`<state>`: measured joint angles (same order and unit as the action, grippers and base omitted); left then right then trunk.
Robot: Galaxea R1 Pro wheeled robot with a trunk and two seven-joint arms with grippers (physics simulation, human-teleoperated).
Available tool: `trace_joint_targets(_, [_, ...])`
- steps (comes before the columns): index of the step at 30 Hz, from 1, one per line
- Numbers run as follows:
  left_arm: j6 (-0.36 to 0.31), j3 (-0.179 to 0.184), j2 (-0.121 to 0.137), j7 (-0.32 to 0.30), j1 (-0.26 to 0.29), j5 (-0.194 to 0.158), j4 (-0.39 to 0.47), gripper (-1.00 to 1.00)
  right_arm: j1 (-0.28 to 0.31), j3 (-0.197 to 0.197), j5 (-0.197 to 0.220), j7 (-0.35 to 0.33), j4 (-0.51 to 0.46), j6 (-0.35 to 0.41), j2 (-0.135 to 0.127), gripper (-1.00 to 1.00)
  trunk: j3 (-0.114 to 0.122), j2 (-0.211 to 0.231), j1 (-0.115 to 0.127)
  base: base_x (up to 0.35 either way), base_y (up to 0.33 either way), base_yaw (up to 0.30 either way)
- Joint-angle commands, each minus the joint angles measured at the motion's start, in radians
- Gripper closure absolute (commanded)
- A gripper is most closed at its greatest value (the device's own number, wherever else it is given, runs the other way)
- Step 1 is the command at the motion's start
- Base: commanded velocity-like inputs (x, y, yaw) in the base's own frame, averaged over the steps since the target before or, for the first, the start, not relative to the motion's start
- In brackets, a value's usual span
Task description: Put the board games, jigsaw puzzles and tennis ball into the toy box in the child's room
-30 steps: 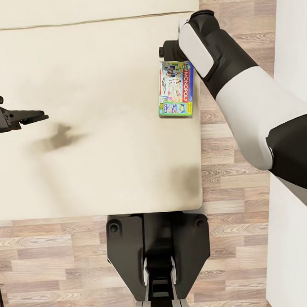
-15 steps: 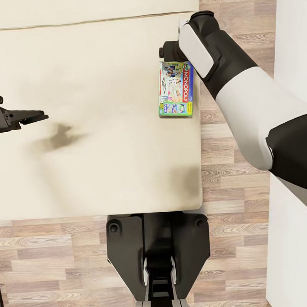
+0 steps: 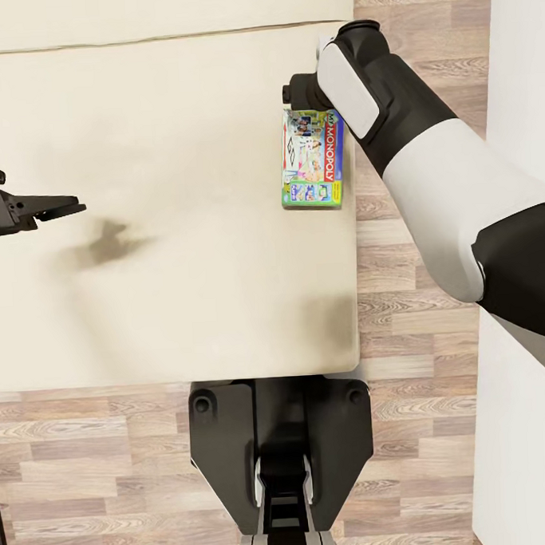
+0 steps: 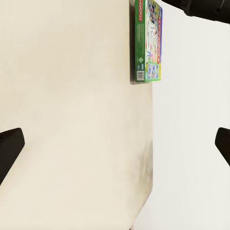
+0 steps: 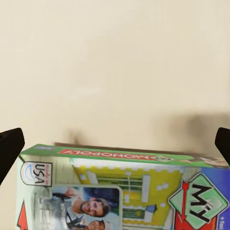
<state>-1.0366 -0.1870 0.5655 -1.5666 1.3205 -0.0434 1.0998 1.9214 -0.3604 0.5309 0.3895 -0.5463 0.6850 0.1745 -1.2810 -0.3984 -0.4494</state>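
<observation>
A green-edged board game (image 3: 310, 159) with red Monopoly lettering lies flat on the bed (image 3: 186, 293), close to the beige mattress's right edge. My right gripper (image 3: 296, 91) hovers at the box's far end. The right wrist view has this board game (image 5: 120, 191) just under the gripper (image 5: 115, 141), whose dark fingertips (image 5: 9, 146) stand wide apart with nothing between them. My left gripper (image 3: 57, 209) hangs over the mattress's left part, far from the box. In the left wrist view that gripper (image 4: 115, 146) is open and the board game (image 4: 146, 40) lies farther off.
Wood plank floor (image 3: 410, 313) runs along the bed's right side and in front of it. A white surface (image 3: 529, 451) rises at the far right. My dark base (image 3: 282, 456) stands against the bed's near edge. A seam (image 3: 156, 39) crosses the mattress at the back.
</observation>
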Motion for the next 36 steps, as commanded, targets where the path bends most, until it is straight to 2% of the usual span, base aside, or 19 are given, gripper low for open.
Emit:
trace_joint_targets(1, [-0.011, 0.0, 0.0, -0.004, 0.0, 0.001, 0.0, -1.0, 0.001, -0.003, 0.01, 0.009, -0.001, 0.001, 0.0, -1.0, -0.001, -0.002, -0.001, 0.0, 0.0, 0.0])
trace_joint_targets(16, [-0.011, -0.006, 0.008, -0.004, 0.0, -0.005, 0.0, -1.0, 0.0, -0.003, 0.008, 0.009, -0.005, 0.001, 0.0, -1.0, -0.017, -0.002, -0.001, 0.0, 0.0, 0.0])
trace_joint_targets(17, [-0.011, -0.006, 0.01, -0.004, 0.0, -0.02, 0.0, -1.0, 0.0, -0.003, 0.008, 0.009, -0.005, 0.001, 0.0, -1.0, -0.018, -0.002, -0.001, 0.0, 0.0, 0.0])
trace_joint_targets(21, [-0.011, 0.003, 0.044, -0.004, 0.0, -0.176, 0.009, -1.0, -0.001, -0.003, 0.008, 0.008, -0.006, 0.001, 0.0, -1.0, -0.02, -0.002, -0.001, 0.0, 0.0, 0.0])
trace_joint_targets(23, [-0.011, 0.013, 0.054, -0.004, 0.0, -0.214, 0.011, -1.0, -0.001, -0.003, 0.008, 0.008, -0.006, 0.001, 0.0, -1.0, -0.02, -0.002, -0.001, 0.0, 0.0, 0.0])
trace_joint_targets(28, [-0.011, 0.029, 0.063, -0.004, 0.0, -0.244, 0.013, -1.0, -0.001, -0.003, 0.008, 0.008, -0.007, 0.001, 0.0, -1.0, -0.02, -0.002, -0.001, 0.0, 0.0, 0.0])
trace_joint_targets(36, [-0.011, 0.034, 0.065, -0.004, 0.0, -0.252, 0.014, -1.0, -0.002, -0.003, 0.009, 0.008, -0.007, 0.001, 0.0, -1.0, -0.02, -0.002, -0.001, 0.0, 0.0, 0.0])
